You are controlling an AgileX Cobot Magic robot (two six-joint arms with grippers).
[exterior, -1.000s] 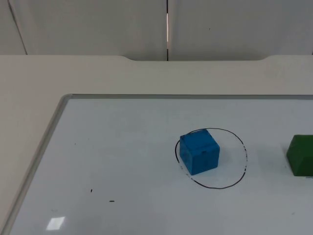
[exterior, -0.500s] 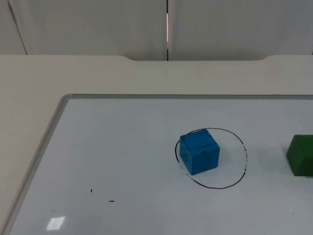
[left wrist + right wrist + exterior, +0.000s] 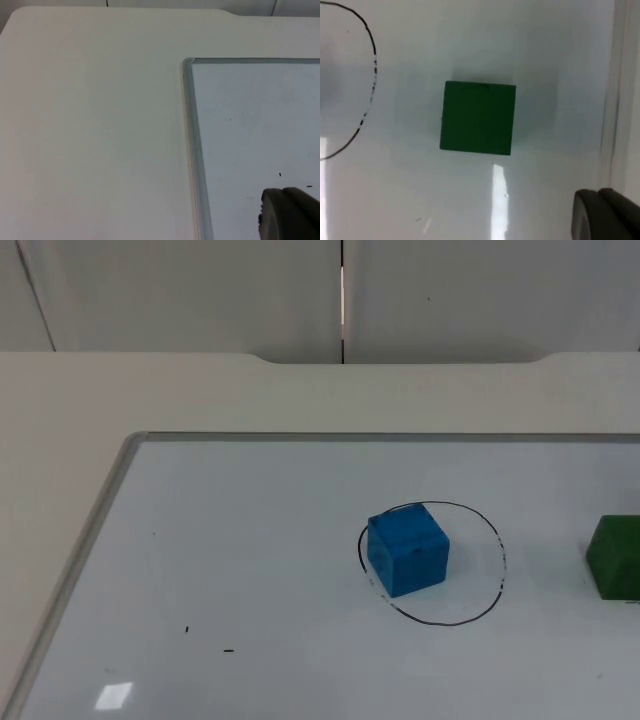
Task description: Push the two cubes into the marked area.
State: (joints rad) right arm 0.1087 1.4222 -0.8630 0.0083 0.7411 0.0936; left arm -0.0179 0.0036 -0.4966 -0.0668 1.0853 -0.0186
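Note:
A blue cube [image 3: 407,548] rests inside the hand-drawn black circle [image 3: 502,562] on the whiteboard, toward the circle's left side. A green cube [image 3: 615,557] sits outside the circle to its right, at the picture's edge. In the right wrist view the green cube [image 3: 478,117] lies flat on the board, with part of the circle line [image 3: 372,55] beside it. My right gripper's black fingertip [image 3: 605,215] hangs apart from the cube, touching nothing; the gripper is shut. My left gripper's fingertip [image 3: 287,215] is over the board's left part, shut and holding nothing.
The whiteboard's grey frame [image 3: 90,530] runs along the left and far sides, with the beige table top [image 3: 300,390] beyond it. The frame's corner [image 3: 189,62] is in the left wrist view. The board's right frame [image 3: 617,100] lies close to the green cube.
Both cubes lie where they were. My right gripper has closed on nothing; the left has stayed shut.

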